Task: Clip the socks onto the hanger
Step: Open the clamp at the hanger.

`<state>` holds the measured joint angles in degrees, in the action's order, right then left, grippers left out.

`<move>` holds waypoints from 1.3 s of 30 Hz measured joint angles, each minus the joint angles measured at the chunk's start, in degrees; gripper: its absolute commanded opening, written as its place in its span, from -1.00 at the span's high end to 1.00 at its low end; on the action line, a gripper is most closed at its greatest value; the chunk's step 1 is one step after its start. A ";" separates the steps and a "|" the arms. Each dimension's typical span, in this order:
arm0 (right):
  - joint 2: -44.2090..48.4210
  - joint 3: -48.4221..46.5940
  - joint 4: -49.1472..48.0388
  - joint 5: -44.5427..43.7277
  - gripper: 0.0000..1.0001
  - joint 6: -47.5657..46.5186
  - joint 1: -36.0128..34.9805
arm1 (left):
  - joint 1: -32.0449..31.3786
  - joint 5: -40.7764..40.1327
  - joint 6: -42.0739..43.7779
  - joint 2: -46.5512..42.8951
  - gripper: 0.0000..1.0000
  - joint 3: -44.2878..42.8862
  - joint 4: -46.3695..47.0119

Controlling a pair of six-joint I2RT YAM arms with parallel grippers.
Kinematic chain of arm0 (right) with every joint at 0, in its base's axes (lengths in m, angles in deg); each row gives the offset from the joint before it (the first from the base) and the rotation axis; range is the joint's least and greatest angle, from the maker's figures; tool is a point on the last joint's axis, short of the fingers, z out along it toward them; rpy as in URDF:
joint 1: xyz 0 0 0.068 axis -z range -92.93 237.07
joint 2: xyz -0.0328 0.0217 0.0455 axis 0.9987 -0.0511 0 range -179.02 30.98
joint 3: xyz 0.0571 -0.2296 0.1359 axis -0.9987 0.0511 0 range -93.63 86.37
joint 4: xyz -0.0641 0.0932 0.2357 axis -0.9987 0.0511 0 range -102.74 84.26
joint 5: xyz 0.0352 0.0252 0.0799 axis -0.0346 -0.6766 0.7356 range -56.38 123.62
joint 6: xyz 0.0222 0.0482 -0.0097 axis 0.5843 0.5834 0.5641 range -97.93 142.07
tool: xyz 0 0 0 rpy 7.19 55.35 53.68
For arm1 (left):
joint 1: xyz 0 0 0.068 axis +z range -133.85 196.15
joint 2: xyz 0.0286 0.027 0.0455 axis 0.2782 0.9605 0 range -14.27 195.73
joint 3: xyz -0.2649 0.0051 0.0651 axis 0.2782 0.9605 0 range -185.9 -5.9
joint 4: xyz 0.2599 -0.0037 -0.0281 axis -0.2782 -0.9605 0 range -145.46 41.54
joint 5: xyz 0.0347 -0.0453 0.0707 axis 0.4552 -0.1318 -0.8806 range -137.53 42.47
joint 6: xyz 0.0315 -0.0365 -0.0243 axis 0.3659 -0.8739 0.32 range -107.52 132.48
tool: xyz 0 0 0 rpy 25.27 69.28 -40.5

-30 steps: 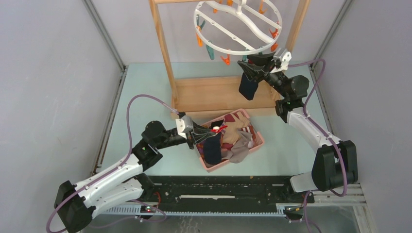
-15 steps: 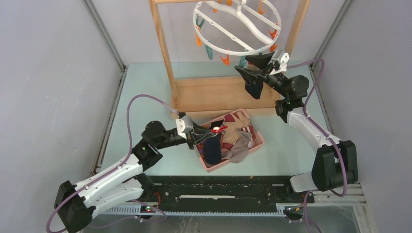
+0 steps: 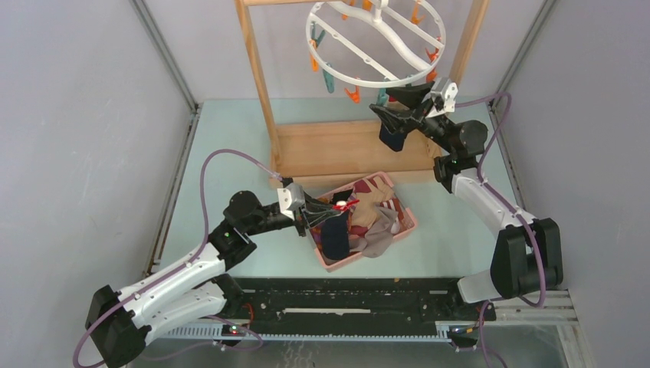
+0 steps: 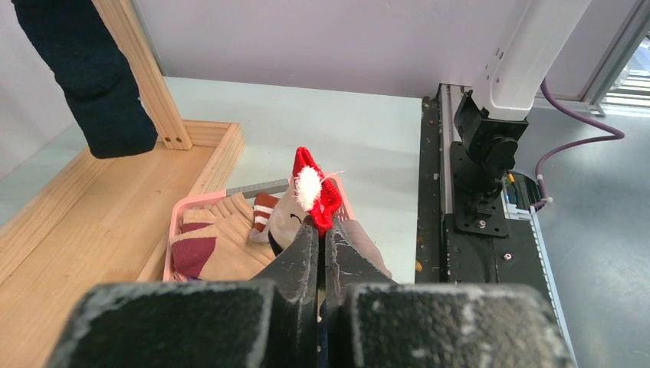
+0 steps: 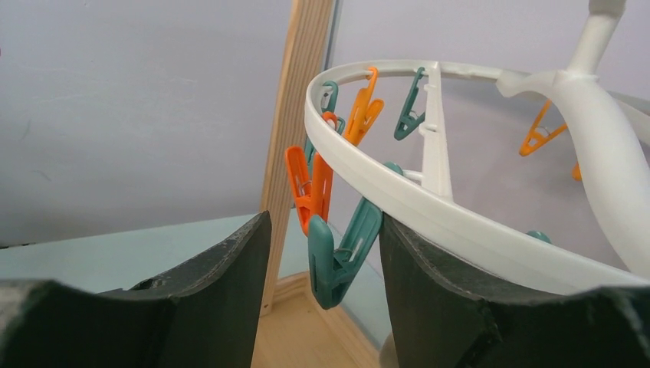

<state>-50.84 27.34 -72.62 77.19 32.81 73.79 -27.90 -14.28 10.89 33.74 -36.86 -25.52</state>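
Observation:
The white ring hanger hangs from the wooden rack with orange and teal clips along its rim. My right gripper is open just under the rim, its jaws either side of a teal clip without pressing it. A navy sock dangles below that gripper; what holds it up is hidden. My left gripper is shut on the red-cream cuff of another navy sock, over the pink basket. More socks lie piled in the basket.
The pink basket sits on the table in front of the wooden rack's base. The wooden rack's posts and flat base stand behind it. An orange clip hangs beside the teal one. Grey walls close in left and right.
My right gripper's jaws have opened wider beside the teal clip, and the hanger ring has swayed slightly. Less of the dangling navy sock shows below them. The left arm has not moved.

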 measured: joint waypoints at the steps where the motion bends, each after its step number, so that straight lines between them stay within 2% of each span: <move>1: -0.22 0.00 -0.42 -0.04 -0.21 0.28 0.04 | 0.00 0.00 0.00 0.00 0.99 0.00 0.00; 20: -1.99 -0.72 -3.45 -0.46 0.24 4.63 0.13 | 0.00 0.02 -0.09 0.00 0.99 0.00 0.00; 27: -2.23 -0.74 -3.37 -0.66 0.54 5.05 0.13 | 0.00 0.00 -0.15 0.00 0.99 0.00 0.00; 35: -2.23 -1.49 -2.97 -0.63 1.00 5.09 0.13 | 0.00 0.00 -0.44 0.00 0.99 0.00 0.02; 39: -2.23 -1.57 -2.93 -0.81 1.00 5.92 0.13 | 0.00 -0.11 -0.46 0.11 0.99 -0.13 0.11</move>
<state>-53.07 25.77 -75.55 76.38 38.74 73.92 -27.90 -14.38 10.43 33.85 -36.99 -25.41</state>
